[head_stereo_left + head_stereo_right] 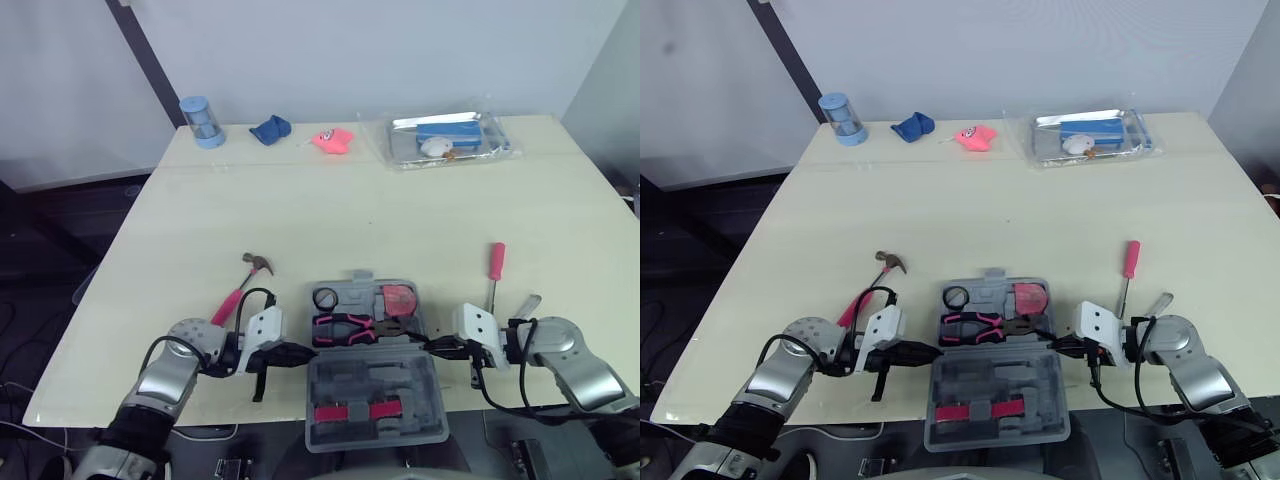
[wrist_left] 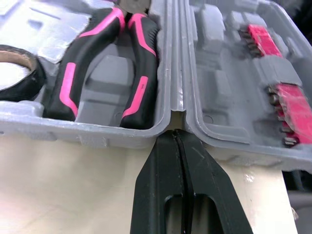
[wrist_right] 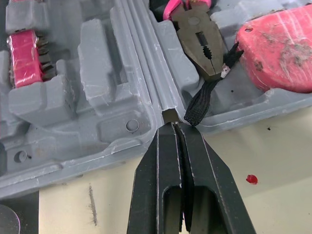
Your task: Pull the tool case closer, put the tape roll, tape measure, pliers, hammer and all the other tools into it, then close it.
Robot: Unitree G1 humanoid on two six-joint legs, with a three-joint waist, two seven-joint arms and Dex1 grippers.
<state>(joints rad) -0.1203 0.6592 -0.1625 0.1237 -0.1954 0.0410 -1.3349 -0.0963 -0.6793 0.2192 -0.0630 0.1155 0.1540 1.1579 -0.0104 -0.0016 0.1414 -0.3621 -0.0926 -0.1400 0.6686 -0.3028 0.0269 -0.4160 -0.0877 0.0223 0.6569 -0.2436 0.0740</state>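
The grey tool case (image 1: 372, 400) lies open at the table's front edge, its near half hanging over the edge. Its far half holds the pink-and-black pliers (image 1: 350, 328), a black tape roll (image 1: 325, 298) and a pink tape measure (image 1: 400, 298). My left gripper (image 1: 300, 352) is shut, tips against the hinge line on the case's left side (image 2: 174, 134). My right gripper (image 1: 432, 347) is shut too, tips touching the hinge on the right side (image 3: 173, 126). A pink-handled hammer (image 1: 245, 282) lies left of the case. A red-handled screwdriver (image 1: 496, 264) lies to its right.
A small silvery tool (image 1: 528, 303) rests beside the screwdriver, near my right arm. Along the far edge stand a blue cylinder (image 1: 202, 122), a blue cloth (image 1: 270, 129), a pink object (image 1: 333, 139) and a clear plastic box (image 1: 445, 140).
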